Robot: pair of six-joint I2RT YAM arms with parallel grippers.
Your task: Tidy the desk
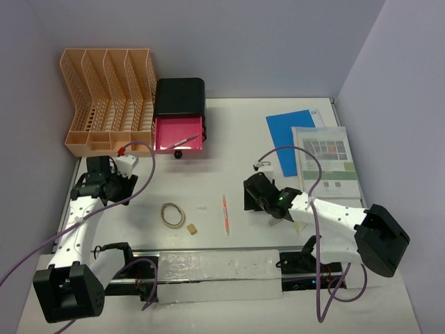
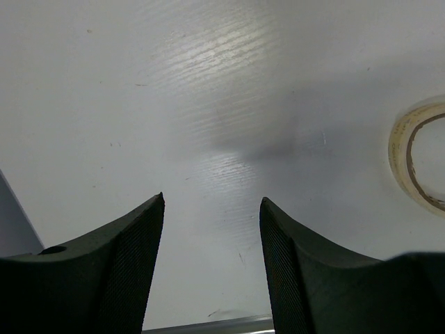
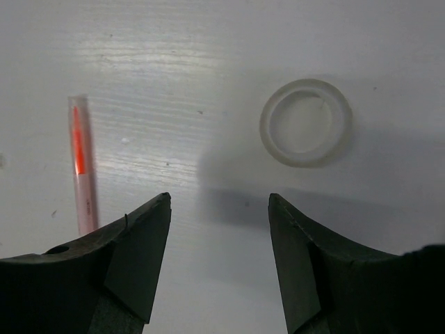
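White desk (image 1: 236,132) fills most of the top view, closed in by pale grey walls (image 1: 243,42). At upper left stands a peach rack (image 1: 108,97). Just right of it is a black box (image 1: 179,97) with its pink drawer (image 1: 179,133) pulled open and a slim pen (image 1: 182,142) lying inside. At upper right lies a blue sheet (image 1: 288,136), with a printed page (image 1: 325,160) over its right edge. Low centre lie a tan ring (image 1: 173,214), a small tan block (image 1: 192,228) just beside it, and an orange pen (image 1: 224,213) further right.

Left gripper (image 2: 212,202) hangs over bare desk, fingers spread with nothing between them — the tan ring shows at the right edge of its view. Right gripper (image 3: 219,198) is likewise spread and empty — the orange pen lies at the left of its view, a clear ring (image 3: 306,122) at upper right.
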